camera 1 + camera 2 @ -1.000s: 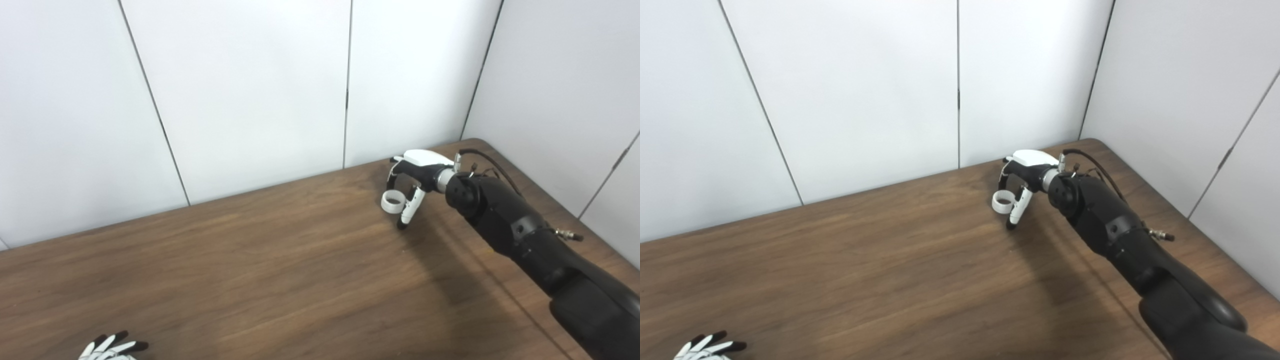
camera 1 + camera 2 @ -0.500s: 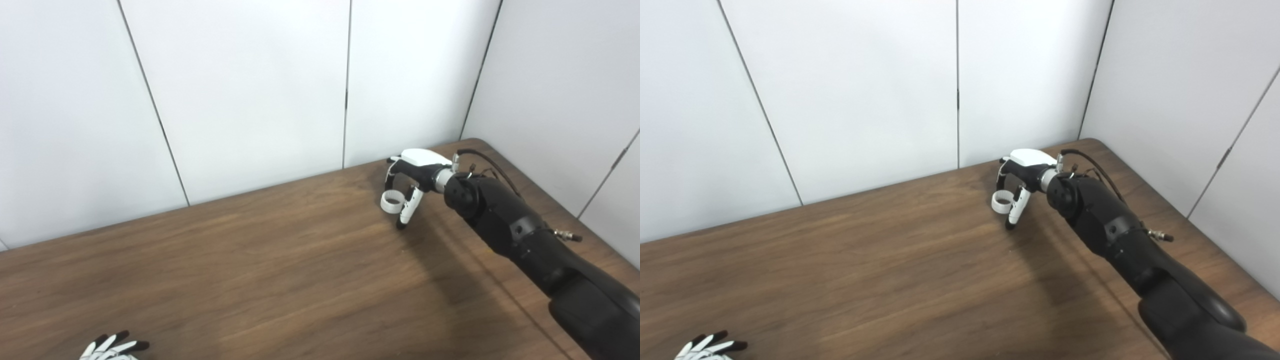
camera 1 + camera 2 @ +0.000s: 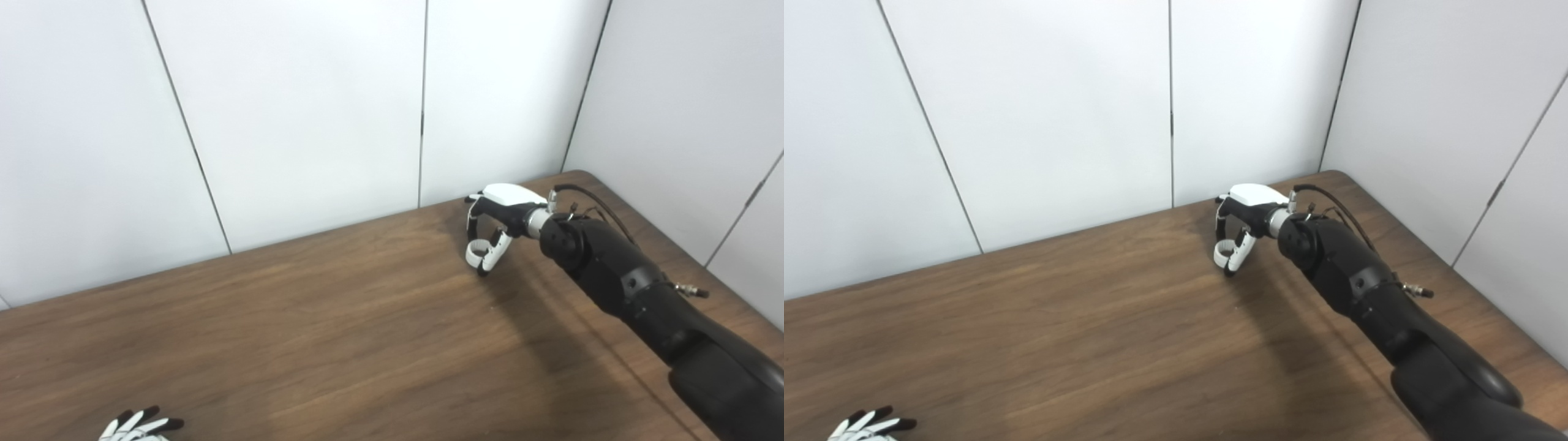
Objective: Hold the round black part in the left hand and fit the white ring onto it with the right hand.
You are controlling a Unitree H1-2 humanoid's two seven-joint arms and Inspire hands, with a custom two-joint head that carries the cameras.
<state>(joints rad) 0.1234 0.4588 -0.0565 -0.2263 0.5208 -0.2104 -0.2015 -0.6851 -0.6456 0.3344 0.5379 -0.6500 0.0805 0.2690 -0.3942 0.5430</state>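
Fingers (image 3: 471, 225) of right robot hand (image 3: 490, 229) now curled closed round white ring (image 3: 474, 252), pinched against thumb at far right of bench (image 3: 343, 343). Left robot hand (image 3: 139, 426) spread, empty, at near-left edge; black part nowhere visible, so fitting not yet possible.

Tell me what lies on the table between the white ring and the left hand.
Nothing visible does. The right hand pinches the white ring near the table's far right; only bare wood lies between it and the left hand at the near left. No black part is in view.
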